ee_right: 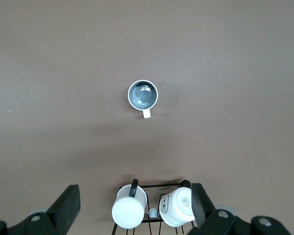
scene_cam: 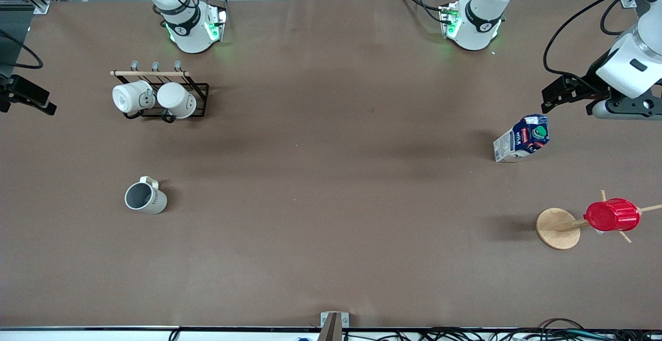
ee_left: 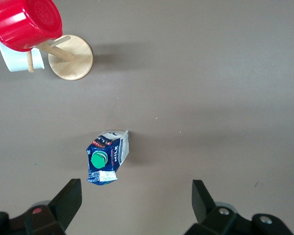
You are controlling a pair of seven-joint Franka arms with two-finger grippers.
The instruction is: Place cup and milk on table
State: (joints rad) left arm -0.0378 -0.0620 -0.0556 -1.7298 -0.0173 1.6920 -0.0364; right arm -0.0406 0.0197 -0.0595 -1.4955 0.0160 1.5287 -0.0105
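The cup (scene_cam: 146,196), cream-white with a grey inside, stands upright on the brown table (scene_cam: 331,175) toward the right arm's end; it also shows in the right wrist view (ee_right: 142,94). The milk (scene_cam: 522,138), a blue carton with a green cap, stands on the table toward the left arm's end. My left gripper (scene_cam: 562,92) is open and empty, high over the table beside the milk (ee_left: 107,156). My right gripper (scene_cam: 28,97) is open and empty, high up by the table's edge; in its wrist view (ee_right: 134,200) the mug rack lies between its fingers.
A black wire rack (scene_cam: 199,100) with two white mugs (scene_cam: 132,97) stands farther from the front camera than the cup. A red ribbed cup (scene_cam: 612,215) hangs on a wooden stand (scene_cam: 557,228), nearer the front camera than the milk.
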